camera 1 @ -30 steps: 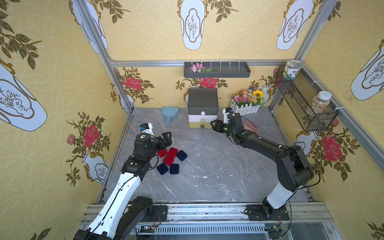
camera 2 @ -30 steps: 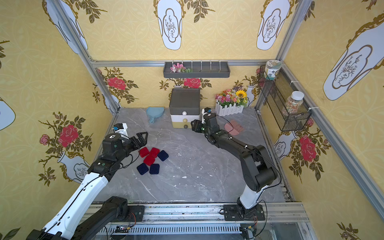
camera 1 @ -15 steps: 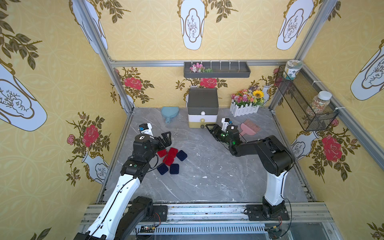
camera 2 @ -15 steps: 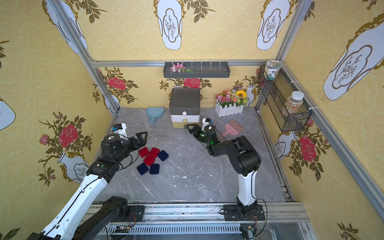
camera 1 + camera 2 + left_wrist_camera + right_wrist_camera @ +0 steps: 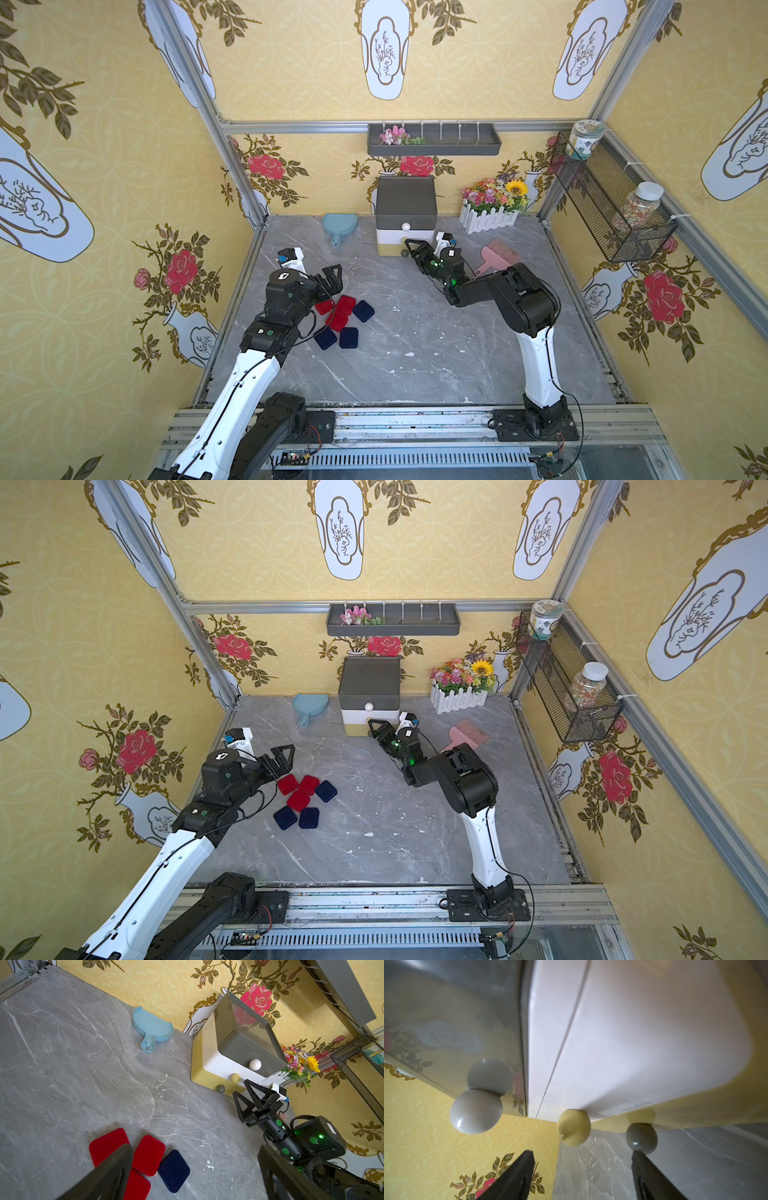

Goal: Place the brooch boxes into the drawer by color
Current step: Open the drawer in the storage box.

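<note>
Currently, 6 brooch boxes (image 5: 345, 304) are seen lying flat in a tight cluster on the marble tabletop (image 5: 415, 353), 3 red and 3 navy. They are well apart from the 3-drawer chest (image 5: 405, 220), which stands against the back wall. No black box is made out. All 3 drawers appear shut.

The left gripper (image 5: 332, 277) is positioned at the edge of the cluster, by the red boxes, with jaws spread wide and nothing between them. The right gripper (image 5: 581, 1155) is pointed at the chest front, its jaws also wide and empty. In the right wrist view the yellow knob (image 5: 574, 1127) of the white drawer lies just ahead of the gap, and the dark grey knob (image 5: 641, 1136) of the olive-yellow drawer sits close to 1 finger. No contact is confirmed.

The boxes are judged light, stiff-shelled and velvet-covered, so slip is considered unlikely. Their low profile leaves little edge to pinch. A hold across 2 opposite edges is advised, starting with an outer navy box (image 5: 363, 311), since the red ones are touching each other. The knobs are small, round and glossy. A hold behind the widest part is judged safest.
</note>
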